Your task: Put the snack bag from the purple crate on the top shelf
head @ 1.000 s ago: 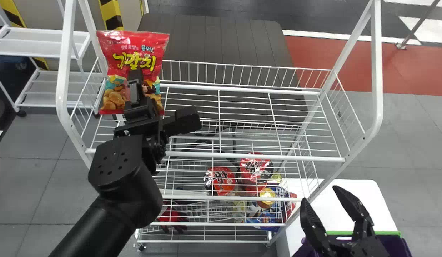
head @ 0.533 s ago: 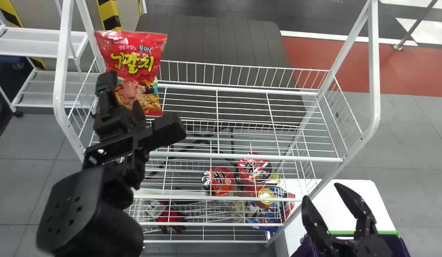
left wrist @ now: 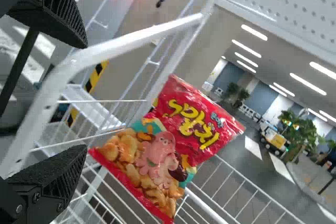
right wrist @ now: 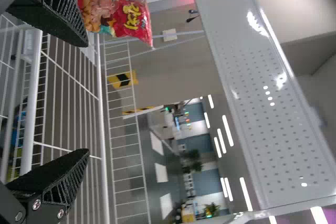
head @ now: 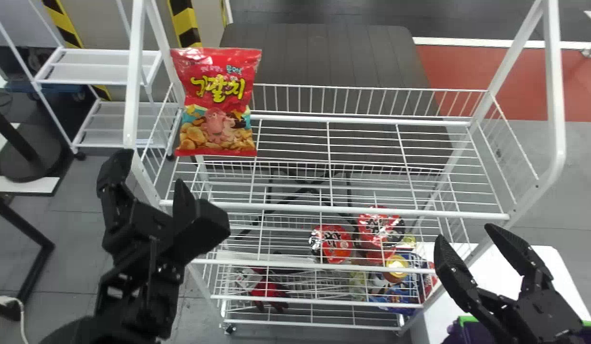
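Snack bag (head: pixel 219 100) stands upright at the left end of the upper wire shelf (head: pixel 419 213), printed face toward us, near the side mesh. Left gripper (head: pixel 150 169) is in front of that end, clear of the bag: 2 fingers wide apart, nothing between them. Right gripper (head: pixel 464 234) waits near the purple crate (head: pixel 467 337), its 2 fingers also well spread and holding nothing.

Handling, as we judge it: very light, a puffed pillow of thin film over brittle pieces. Soft in the body, stiffer along the 2 flat end seals. The glossy film may slip under a weak pinch; a hard squeeze would crush the contents or strain a seam.

If it needs righting, we would come in level from the front and take the middle of the body, 1 finger per broad face, closing only until the film dimples. The top seal would serve for a small tug, though the bag would swing from it.

We read the placing as done. Next we would draw the left arm back, minding the shelf's front post (head: pixel 134 86); a brush against the bag could tip so light a thing.
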